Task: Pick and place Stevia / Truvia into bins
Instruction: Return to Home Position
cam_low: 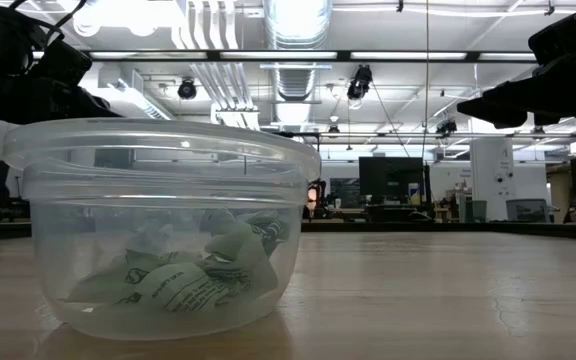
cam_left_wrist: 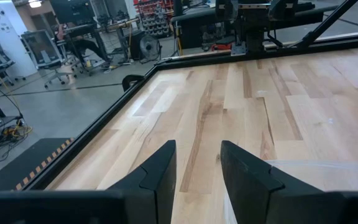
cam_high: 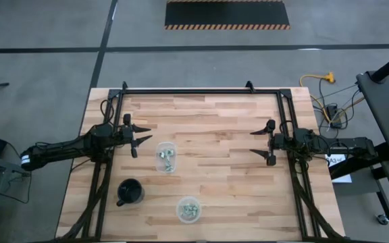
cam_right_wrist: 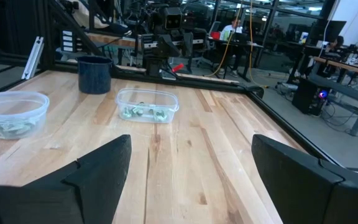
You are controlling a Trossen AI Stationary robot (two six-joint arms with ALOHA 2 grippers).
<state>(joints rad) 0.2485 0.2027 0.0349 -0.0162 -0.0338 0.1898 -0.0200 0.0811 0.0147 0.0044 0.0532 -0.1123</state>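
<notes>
1. Nearest you, close to the table's [cam_high: 221,182] near edge and about midway across, stands the round bin [cam_high: 189,209]. It is clear plastic and upright. A loose heap of pale green and white packets [cam_low: 198,285] lies on its floor.
2. A little farther in and to the left of it stands a black mug [cam_high: 130,192], upright, well apart from both bins.
3. Farther still, left of the table's middle, sits the squarish bin [cam_high: 166,156]. More green and white packets [cam_right_wrist: 143,112] lie inside it. You cannot count them in either bin.
4. Just left of the squarish bin and slightly beyond it hangs your left gripper [cam_high: 147,133], pointing toward the table's middle. Its jaws stand narrowly apart and hold nothing. The bin's rim shows just beside its fingers [cam_left_wrist: 160,168] in the left wrist view.
5. At about the same depth, well over on the right side, hangs your right gripper [cam_high: 254,142], facing left across the wood. Its jaws are spread wide and empty.
6. At the far edge a black frame rail [cam_high: 201,91] runs across the table's width.
</notes>
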